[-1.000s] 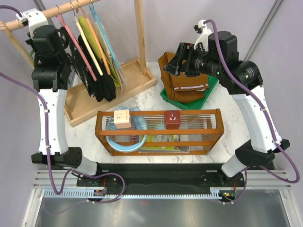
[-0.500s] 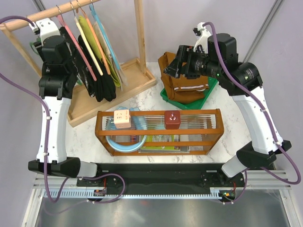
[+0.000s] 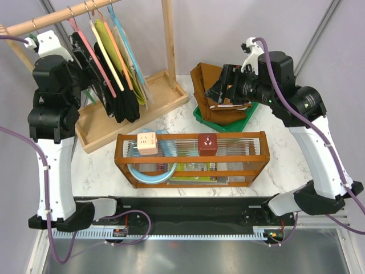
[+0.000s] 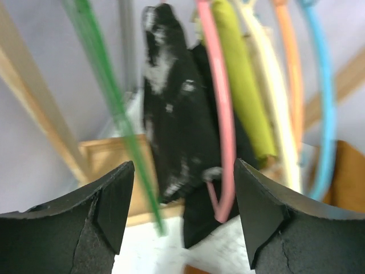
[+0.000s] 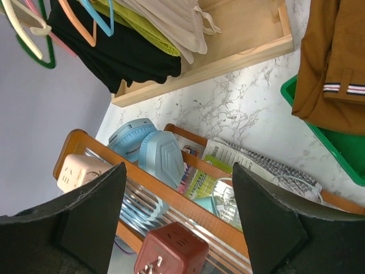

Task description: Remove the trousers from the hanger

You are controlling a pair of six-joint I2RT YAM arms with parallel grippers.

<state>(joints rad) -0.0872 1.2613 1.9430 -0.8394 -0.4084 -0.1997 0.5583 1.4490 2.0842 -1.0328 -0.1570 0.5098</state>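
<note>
The trousers [image 3: 208, 85] are off the hanger [image 4: 117, 114] altogether. They lie heaped at the far right of the table, partly in a green bin [image 5: 336, 157] and spilling over its left rim, which I take to be the drop-off place for the freed garment. The hanger, thin and bare, hangs at the far left end of the wooden rail [image 3: 63, 17], just left of the pink hanger [image 4: 219, 85] and the black garment [image 4: 171, 114]. It shows only as a blurred streak in the left wrist view, which suggests it is swinging loose rather than being steadied.

The left gripper [image 4: 185, 214] faces the rail with its jaws wide apart and nothing in them. The green bar crosses the gap close to the left finger, but I judge it to lie beyond the fingertips, untouched. The right gripper [image 5: 179, 225] hovers high above the table, well clear of the trousers, its jaws also spread wide and empty, looking down across the marble top toward the wooden organiser [image 3: 188, 184] at the near centre. Neither arm seems to have anything left to hold, so the separation looks done.

The trousers are rust-brown, fairly heavy cloth, folded over themselves in thick soft creases. A turned-out waistband edge shows a pale band with fine dark and red stripes. They look limp and bulky, likely to sag if lifted by one point
</note>
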